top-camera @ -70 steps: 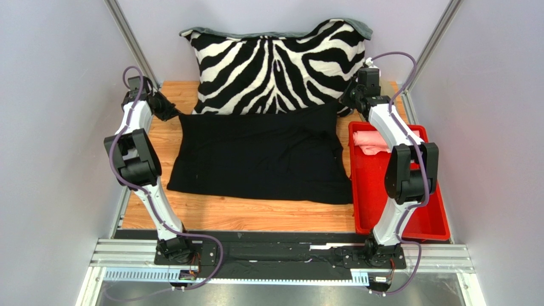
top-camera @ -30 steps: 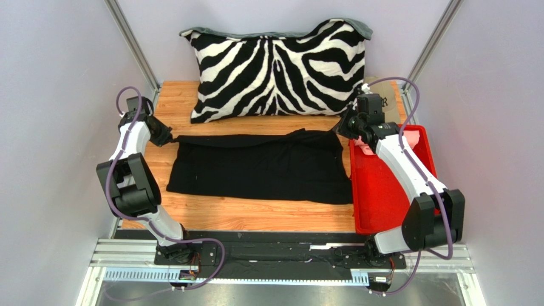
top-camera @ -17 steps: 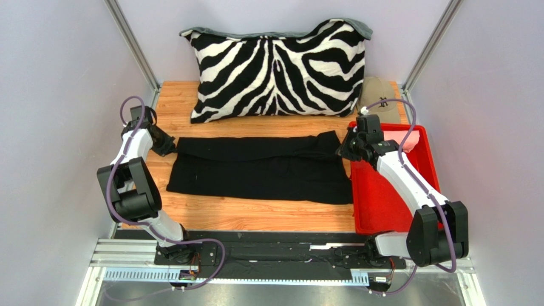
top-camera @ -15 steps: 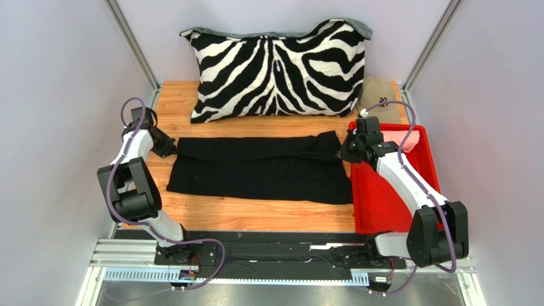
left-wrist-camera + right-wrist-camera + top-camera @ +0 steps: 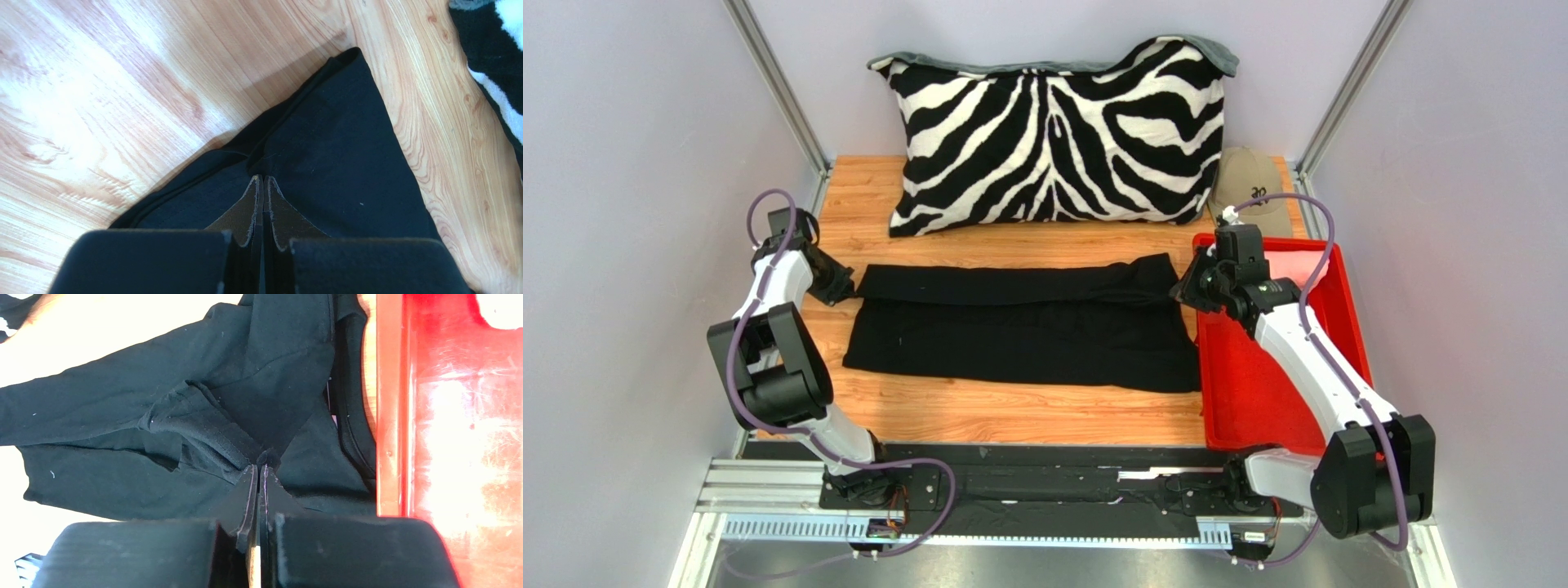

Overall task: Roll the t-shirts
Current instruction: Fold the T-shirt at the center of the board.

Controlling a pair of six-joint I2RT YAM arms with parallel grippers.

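A black t-shirt [image 5: 1014, 331] lay partly folded on the wooden table [image 5: 1014, 417] beside a red tray [image 5: 1259, 392] — the left gripper [image 5: 263, 184] and right gripper [image 5: 258, 468] each pinched tight on its folded layer, one at either end.

From above, the wrists cover both sets of fingertips, so there we cannot see where the left hand [image 5: 263, 184] and the right hand [image 5: 259, 471] meet the black t-shirt [image 5: 1014, 325]. In the wrist views the pads press together, and how much cloth they pinch is out of sight. The shirt's neckline is lost in dark folds. The right wrist view cuts off the red tray [image 5: 387, 416] at its right edge, and a pale patch [image 5: 500, 306] in the top corner is too washed out for us to name. A cable [image 5: 1290, 202] crosses the tan cap [image 5: 1247, 184], whose emblem is too small to read. The left wrist view shows only a corner of the pillow [image 5: 497, 92].
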